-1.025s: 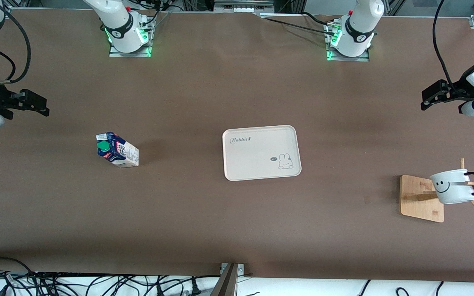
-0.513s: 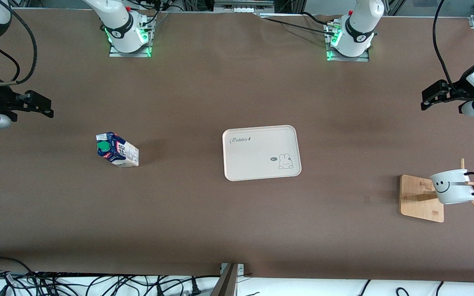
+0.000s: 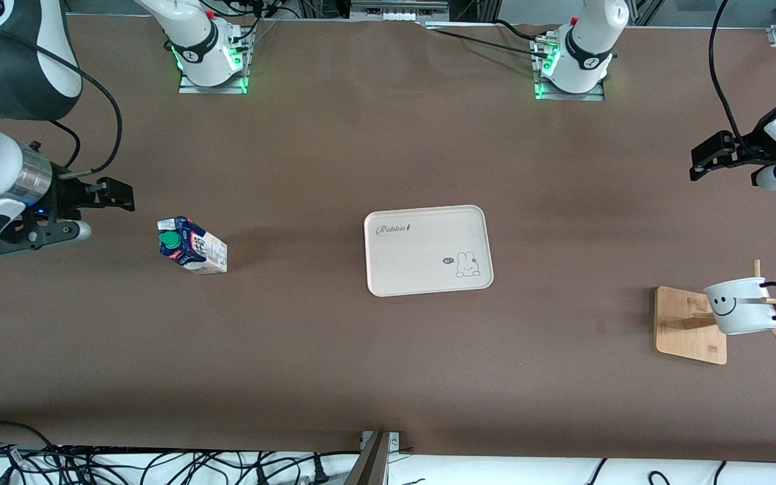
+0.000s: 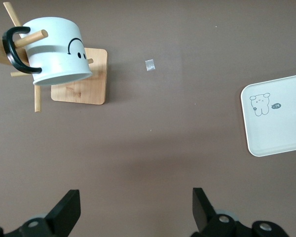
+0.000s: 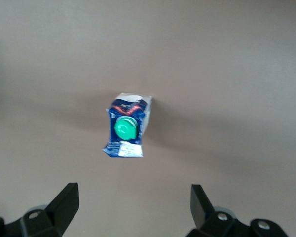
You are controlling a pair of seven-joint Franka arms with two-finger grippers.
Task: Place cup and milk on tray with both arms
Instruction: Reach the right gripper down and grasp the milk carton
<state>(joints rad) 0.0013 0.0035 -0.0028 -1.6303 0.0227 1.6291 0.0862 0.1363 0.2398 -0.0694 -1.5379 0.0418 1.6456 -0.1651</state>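
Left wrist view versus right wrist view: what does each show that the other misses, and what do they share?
Only the left wrist view shows the cup hanging on the wooden rack, plus part of the empty tray. Only the right wrist view shows the milk standing on the table, green cap up. Both share the brown table and an open, empty gripper: the left gripper and the right gripper.

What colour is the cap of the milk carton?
Green cap, clearest in the right wrist view.
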